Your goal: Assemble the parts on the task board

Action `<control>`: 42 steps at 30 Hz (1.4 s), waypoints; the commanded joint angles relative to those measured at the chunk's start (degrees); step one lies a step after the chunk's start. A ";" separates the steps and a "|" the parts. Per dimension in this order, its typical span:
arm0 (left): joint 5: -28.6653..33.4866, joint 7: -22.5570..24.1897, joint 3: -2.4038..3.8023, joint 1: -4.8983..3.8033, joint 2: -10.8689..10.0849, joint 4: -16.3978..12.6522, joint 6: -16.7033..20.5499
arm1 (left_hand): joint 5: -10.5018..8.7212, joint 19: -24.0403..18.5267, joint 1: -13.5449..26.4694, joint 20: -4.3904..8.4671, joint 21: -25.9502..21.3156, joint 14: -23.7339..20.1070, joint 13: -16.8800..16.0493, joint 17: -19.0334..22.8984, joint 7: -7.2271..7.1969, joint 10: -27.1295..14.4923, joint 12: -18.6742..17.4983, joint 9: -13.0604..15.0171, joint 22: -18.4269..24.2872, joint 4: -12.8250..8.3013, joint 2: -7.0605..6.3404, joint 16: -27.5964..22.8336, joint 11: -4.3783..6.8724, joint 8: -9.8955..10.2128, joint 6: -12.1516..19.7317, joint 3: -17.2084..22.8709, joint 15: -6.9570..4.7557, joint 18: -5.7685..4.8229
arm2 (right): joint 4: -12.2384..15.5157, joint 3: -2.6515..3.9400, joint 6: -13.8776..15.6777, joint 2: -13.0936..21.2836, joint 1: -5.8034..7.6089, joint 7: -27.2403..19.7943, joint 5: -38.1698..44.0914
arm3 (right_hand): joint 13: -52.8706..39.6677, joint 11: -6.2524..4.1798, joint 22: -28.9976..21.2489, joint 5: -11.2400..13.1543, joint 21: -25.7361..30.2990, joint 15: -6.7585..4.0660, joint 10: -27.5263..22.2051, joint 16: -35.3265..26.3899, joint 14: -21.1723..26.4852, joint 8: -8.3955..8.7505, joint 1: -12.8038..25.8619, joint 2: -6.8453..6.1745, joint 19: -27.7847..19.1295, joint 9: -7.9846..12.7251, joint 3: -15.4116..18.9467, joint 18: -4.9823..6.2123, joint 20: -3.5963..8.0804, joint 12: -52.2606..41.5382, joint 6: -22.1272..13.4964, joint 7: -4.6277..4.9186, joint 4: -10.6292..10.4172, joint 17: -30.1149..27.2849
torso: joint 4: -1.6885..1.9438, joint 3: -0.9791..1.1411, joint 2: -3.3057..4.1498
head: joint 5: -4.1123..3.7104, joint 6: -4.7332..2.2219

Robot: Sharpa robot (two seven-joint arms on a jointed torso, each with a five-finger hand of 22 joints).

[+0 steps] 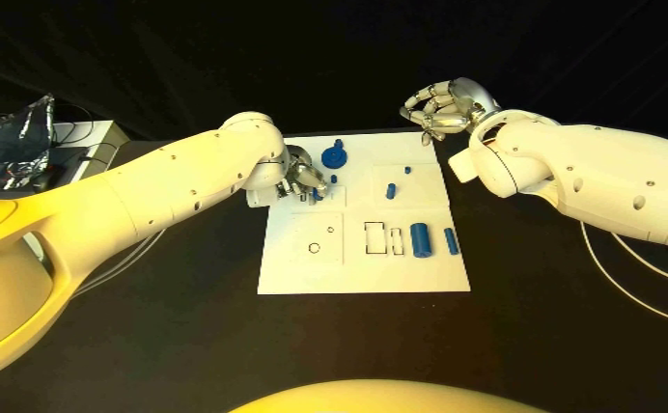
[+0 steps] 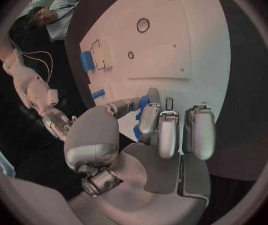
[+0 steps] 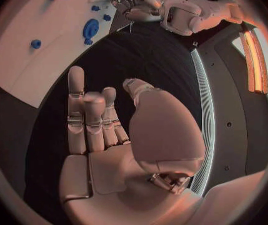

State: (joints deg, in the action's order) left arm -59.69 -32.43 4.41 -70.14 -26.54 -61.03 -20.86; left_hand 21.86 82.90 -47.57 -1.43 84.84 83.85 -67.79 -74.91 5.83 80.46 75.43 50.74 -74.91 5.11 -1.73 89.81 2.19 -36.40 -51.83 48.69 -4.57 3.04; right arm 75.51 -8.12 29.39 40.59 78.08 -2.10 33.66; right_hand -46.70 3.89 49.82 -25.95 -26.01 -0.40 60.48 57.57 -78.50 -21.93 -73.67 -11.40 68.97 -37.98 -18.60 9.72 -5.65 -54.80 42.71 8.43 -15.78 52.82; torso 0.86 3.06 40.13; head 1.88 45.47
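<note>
Black table (image 1: pixel 167 336) stretched under everything, with the white task board (image 1: pixel 362 278) lying flat at its middle. Left hand (image 1: pixel 298 179) hovered over the board's far left corner, its fingers (image 2: pixel 169 132) curled around a small blue part (image 2: pixel 143 110), apparently mid-pick; next it likely needed lifting toward a socket. Right hand (image 1: pixel 448 109) hovered off the board, fingers half-curled, holding nothing. Other blue parts (image 1: pixel 419 237) lay scattered across the board.

A crumpled clear plastic bag (image 1: pixel 31 133) lies at the far left of the black table (image 1: pixel 167 336), on top of a pale box-like device (image 1: pixel 87 154). Thin white cables (image 1: pixel 132 257) trail over the table near it, and another cable (image 1: pixel 624 273) curves at the right side.
</note>
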 commanded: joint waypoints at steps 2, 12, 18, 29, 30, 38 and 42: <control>-0.59 -1.36 -0.65 0.95 0.29 0.39 -3.80 | -0.31 0.44 0.82 -0.11 0.22 6.15 -0.25 -15.09 -4.11 0.42 0.43 -0.05 -3.59 -3.35 0.26 0.19 -0.08 0.33 -4.64 2.83 -0.37 -0.49 | -0.01 0.01 -0.80 -0.06 -0.06 -0.41 0.49 | 0.04 -0.03 -0.05 -0.29 0.13 -0.04 -0.37 -0.21 0.07 0.19 0.01 -0.51 0.40 -0.05 -0.21 0.74 0.10 0.11 -0.17 0.35 0.04 0.04 | 0.01 0.02 -0.01 | 0.07 0.05; -1.02 -1.33 -0.77 0.97 1.03 1.00 -3.45 | -1.05 0.42 1.07 -0.06 0.13 6.15 -1.09 -15.09 -4.31 0.93 0.75 -0.06 -3.51 -2.19 1.01 0.19 0.06 0.83 -5.46 -0.04 -0.44 -0.48 | 0.05 0.01 -0.77 -0.02 -0.10 -0.45 0.49 | 0.04 -0.03 -0.05 -0.29 0.13 -0.04 -0.37 -0.21 0.07 0.19 0.01 -0.51 0.40 -0.05 -0.21 0.74 0.10 0.11 -0.17 0.35 0.04 0.04 | -0.07 -0.01 0.02 | -0.01 0.09; -1.22 -1.31 -0.85 0.97 1.02 1.08 -3.38 | -1.64 0.37 0.96 -0.02 0.05 6.15 -1.85 -15.09 -4.42 1.29 1.11 -0.07 -3.40 -1.52 1.53 0.19 0.13 1.14 -5.84 -1.51 -0.47 -0.45 | 0.09 0.01 -0.76 0.04 -0.10 -0.48 0.49 | 0.04 -0.03 -0.05 -0.29 0.13 -0.04 -0.37 -0.21 0.07 0.19 0.01 -0.51 0.40 -0.05 -0.21 0.74 0.10 0.11 -0.17 0.35 0.04 0.04 | 0.05 -0.01 0.00 | -0.14 0.15; -1.71 -1.28 -0.93 0.97 1.08 1.10 -3.50 | -1.42 0.66 0.04 0.07 0.21 6.15 -2.99 -15.09 -4.60 1.92 1.70 -0.07 -3.84 -2.07 2.01 0.19 0.30 1.44 -6.46 -1.43 -0.58 -0.55 | 0.10 0.01 -0.79 0.01 -0.10 -0.53 0.49 | 0.04 -0.03 -0.05 -0.29 0.13 -0.04 -0.37 -0.21 0.07 0.19 0.01 -0.51 0.40 -0.05 -0.21 0.74 0.10 0.11 -0.17 0.35 0.04 0.04 | 0.02 -0.01 0.00 | -0.06 0.19; -1.74 -1.28 -0.93 0.97 1.09 1.10 -3.51 | -1.42 0.66 0.04 0.07 0.21 6.15 -2.99 -15.09 -4.60 1.92 1.70 -0.07 -3.84 -2.07 2.01 0.19 0.30 1.44 -6.46 -1.43 -0.58 -0.55 | 0.10 0.01 -0.79 0.01 -0.10 -0.53 0.49 | 0.04 -0.03 -0.05 -0.29 0.13 -0.04 -0.37 -0.21 0.07 0.19 0.01 -0.51 0.40 -0.05 -0.21 0.74 0.10 0.11 -0.17 0.35 0.04 0.04 | 0.02 -0.01 0.00 | -0.06 0.19; -2.51 -1.30 -0.97 0.96 1.10 1.07 -3.81 | -7.53 0.75 0.04 0.16 0.19 6.15 -3.73 -15.09 -4.81 2.42 1.84 -0.18 -3.94 -0.43 1.10 0.19 0.43 2.01 -7.34 -5.73 -0.66 -0.57 | 0.14 0.01 -0.78 0.03 -0.10 -0.53 0.50 | 0.15 -0.03 -0.21 -0.35 0.31 -0.05 -0.37 -0.30 -0.02 0.22 0.00 -0.60 0.55 -0.12 -0.40 0.73 0.12 0.07 -0.16 0.35 0.09 0.17 | 0.06 -0.02 0.01 | -0.11 0.19; -2.73 -1.29 -0.98 0.96 1.04 1.10 -3.77 | -7.87 0.73 -0.18 0.19 0.13 6.15 -3.79 -15.09 -4.79 2.43 1.69 -0.16 -3.88 0.08 -0.02 0.19 0.43 2.29 -7.40 -7.67 -0.68 -0.56 | 0.16 0.01 -0.77 0.06 -0.10 -0.54 0.50 | 0.15 -0.03 -0.21 -0.35 0.31 -0.05 -0.37 -0.30 -0.02 0.22 0.00 -0.60 0.55 -0.12 -0.40 0.73 0.12 0.07 -0.16 0.35 0.09 0.17 | 0.06 -0.03 0.00 | -0.14 0.26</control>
State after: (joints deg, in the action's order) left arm -61.35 -32.41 4.06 -70.16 -25.59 -60.10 -21.64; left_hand 14.20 83.32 -47.30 -1.44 84.82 83.84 -71.51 -74.91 2.40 82.97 77.20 50.60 -74.90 5.15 -1.44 89.81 3.06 -34.24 -57.55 41.22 -5.03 3.04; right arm 75.58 -8.12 29.33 40.65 78.00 -2.14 33.69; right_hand -46.59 3.78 49.65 -25.95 -26.02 -0.40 60.36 57.58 -78.50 -21.94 -73.67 -11.40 69.18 -38.05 -18.75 9.72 -5.44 -54.81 42.71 8.43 -15.63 52.94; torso 0.90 3.03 40.14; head 1.77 45.70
